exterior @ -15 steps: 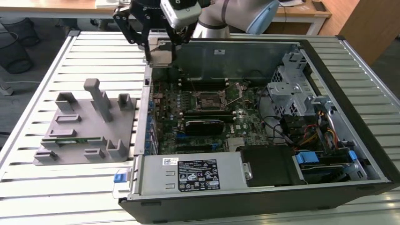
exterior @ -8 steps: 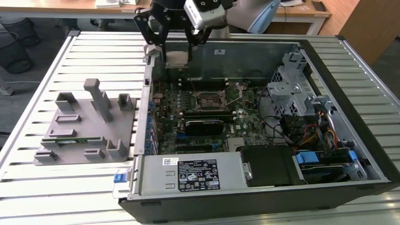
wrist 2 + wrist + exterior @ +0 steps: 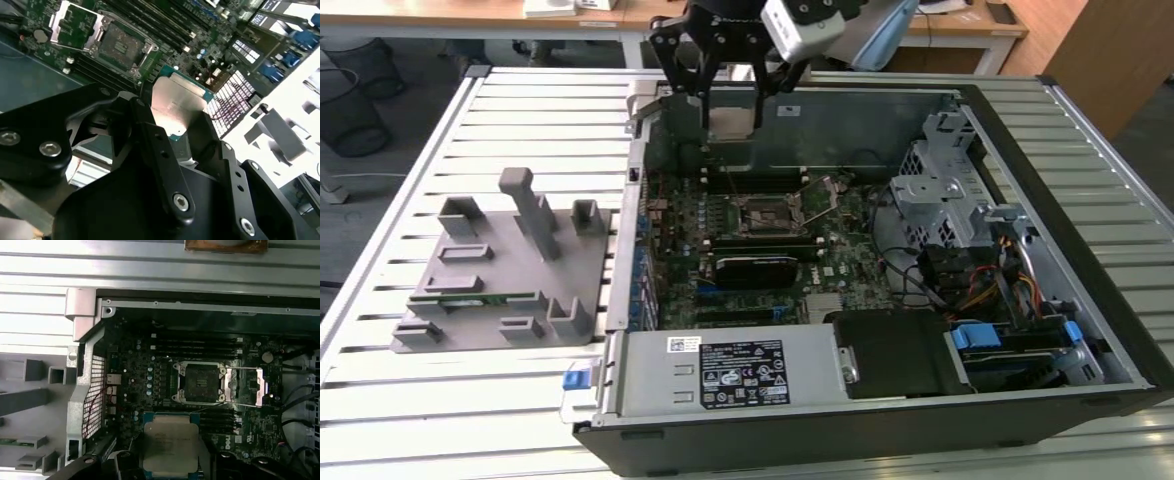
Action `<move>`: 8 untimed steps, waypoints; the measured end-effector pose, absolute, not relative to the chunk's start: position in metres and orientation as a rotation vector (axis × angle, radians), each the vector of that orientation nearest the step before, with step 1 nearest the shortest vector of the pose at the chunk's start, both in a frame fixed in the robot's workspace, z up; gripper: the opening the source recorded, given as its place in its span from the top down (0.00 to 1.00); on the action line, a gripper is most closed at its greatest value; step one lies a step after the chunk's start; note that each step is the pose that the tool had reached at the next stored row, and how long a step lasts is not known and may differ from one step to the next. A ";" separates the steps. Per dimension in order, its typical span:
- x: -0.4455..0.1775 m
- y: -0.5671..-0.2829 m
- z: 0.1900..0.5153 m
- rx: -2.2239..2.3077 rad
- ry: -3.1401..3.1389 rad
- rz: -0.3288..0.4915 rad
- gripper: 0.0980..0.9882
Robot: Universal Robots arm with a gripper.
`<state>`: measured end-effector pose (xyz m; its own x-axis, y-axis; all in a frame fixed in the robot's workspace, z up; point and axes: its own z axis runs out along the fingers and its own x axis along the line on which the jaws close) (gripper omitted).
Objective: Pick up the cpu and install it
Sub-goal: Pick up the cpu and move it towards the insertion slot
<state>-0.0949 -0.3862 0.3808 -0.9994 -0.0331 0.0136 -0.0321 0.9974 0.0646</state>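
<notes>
We have tool (image 3: pixel 731 112) clamped on cpu (image 3: pixel 170 447) edges, up above open socket (image 3: pixel 200 382), offset. Light, stiff, fragile, we reckon; edges only.

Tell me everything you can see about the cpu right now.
The cpu is a small flat square chip with a silvery metal lid on a thin greenish board that shows as a rim. The gripper is shut on it, black fingers pressing two opposite edges. It hangs above the motherboard inside the open computer case, apart from the socket, which stands empty with its retaining frame swung open. Nothing else touches it.
</notes>
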 end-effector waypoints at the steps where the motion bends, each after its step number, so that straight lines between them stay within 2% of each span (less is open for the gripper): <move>1: -0.092 -0.385 0.380 0.051 -3.125 -0.100 0.52; 8: -0.073 -0.370 0.376 0.051 -3.125 -0.101 0.52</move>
<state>-0.0731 -0.3698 0.3762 -0.9994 -0.0330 0.0136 -0.0321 0.9974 0.0646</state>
